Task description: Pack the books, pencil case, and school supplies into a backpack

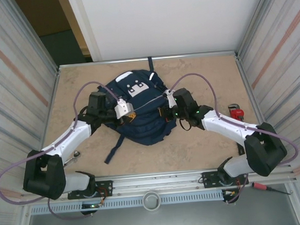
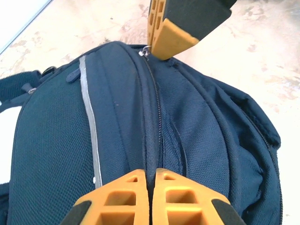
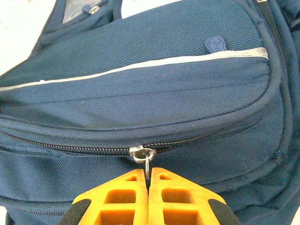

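Backpack: the backpack (image 1: 141, 127) lies flat in the middle of the table (image 1: 204, 150), top end toward the far wall, between the two grippers.
Backpack, overhead: a white patch (image 1: 136, 89) shows near its far end, and a dark strap (image 1: 114, 148) trails toward the near edge. The arms cover both flanks.
Zipper: in the right wrist view it runs across the bag, shut to the left of the slider (image 3: 142, 152). To the right it sinks under a fold of fabric, and I cannot tell whether it is parted there.
Zipper pull: the zipper pull (image 3: 147, 163) is a thin metal ring hanging from the slider. Its lower end goes in between the orange fingers.
Right gripper: the right gripper (image 3: 148, 177) has its fingers pressed together, pinching the zipper pull. The left wrist view catches one of its fingers (image 2: 171, 35) from across the bag, cut off by the top edge.
Left gripper: the left gripper (image 2: 150, 176) is closed on the backpack's fabric along the zipper seam. The pinched fold is hidden between the fingers.
Pale stripe: the pale stripe (image 2: 91, 136) on the front panel is plain in both wrist views and barely visible from overhead.
Red object: the red object (image 1: 236, 111) sits near the table's right edge, a pipe wrench.
Screwdriver: the red-handled screwdriver (image 1: 259, 185) lies on the frame beside the right arm's base.
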`<state>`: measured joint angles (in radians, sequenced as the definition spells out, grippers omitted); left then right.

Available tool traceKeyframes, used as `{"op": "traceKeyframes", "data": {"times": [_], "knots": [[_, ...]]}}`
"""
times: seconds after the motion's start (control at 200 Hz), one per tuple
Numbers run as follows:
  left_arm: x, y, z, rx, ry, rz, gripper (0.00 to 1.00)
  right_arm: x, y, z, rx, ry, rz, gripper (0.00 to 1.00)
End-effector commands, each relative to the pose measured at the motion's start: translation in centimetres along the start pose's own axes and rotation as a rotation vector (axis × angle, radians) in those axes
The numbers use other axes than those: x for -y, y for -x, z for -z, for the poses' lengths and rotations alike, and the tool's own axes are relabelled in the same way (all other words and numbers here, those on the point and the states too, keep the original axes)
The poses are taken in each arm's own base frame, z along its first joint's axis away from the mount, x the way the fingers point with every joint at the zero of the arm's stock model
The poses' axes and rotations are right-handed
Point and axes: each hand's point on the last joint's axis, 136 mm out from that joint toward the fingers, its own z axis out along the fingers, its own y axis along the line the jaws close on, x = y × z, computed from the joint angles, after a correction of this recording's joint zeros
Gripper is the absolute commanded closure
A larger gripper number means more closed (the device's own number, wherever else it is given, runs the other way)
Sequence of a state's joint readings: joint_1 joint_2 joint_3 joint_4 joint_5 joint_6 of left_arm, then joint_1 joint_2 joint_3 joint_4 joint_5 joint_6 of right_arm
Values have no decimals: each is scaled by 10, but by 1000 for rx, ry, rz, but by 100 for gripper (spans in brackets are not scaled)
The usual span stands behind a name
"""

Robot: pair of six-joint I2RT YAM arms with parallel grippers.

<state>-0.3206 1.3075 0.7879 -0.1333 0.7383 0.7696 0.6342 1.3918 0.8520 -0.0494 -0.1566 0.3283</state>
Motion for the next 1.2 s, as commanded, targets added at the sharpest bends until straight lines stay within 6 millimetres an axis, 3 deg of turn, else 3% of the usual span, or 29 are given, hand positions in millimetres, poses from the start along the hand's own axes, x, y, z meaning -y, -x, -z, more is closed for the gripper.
{"op": "traceKeyframes", "data": {"times": [0.0,0.075,0.215,0.276,0.381,0.516,0.621,0.721,0.766,0.872,0.972,1.037,1.112,1.197], "knots": [[-26,-19,14,-73,154,58,74,8,16,4,36,-58,13,100],[-22,-6,14,-55,157,72,53,-4,21,5,52,-17,1,100],[-6,25,-2,-70,157,-8,36,-28,29,11,84,42,-7,100],[-1,31,-13,-103,141,-42,34,-36,32,14,96,61,-7,100],[-1,31,-34,-164,99,-49,36,-46,34,21,111,81,-4,100],[1,30,-52,-196,31,-41,46,-51,34,28,124,94,-5,100],[2,24,-55,-217,1,-54,63,-50,30,32,126,87,-3,100],[1,27,-46,-184,-31,-38,93,-37,22,30,111,41,3,100],[-2,31,-37,-145,-40,-19,100,-26,17,27,95,4,2,100],[-1,43,-12,-1,-55,-15,100,8,7,23,61,-99,-8,100],[-6,45,9,113,-8,-26,100,33,11,25,60,-164,-18,100],[-14,35,17,121,42,-21,100,34,18,26,72,-160,-9,100],[-27,13,18,57,105,9,100,20,27,24,92,-95,-3,100],[-42,-5,18,-18,177,47,68,-1,33,21,111,-24,7,100]]}}
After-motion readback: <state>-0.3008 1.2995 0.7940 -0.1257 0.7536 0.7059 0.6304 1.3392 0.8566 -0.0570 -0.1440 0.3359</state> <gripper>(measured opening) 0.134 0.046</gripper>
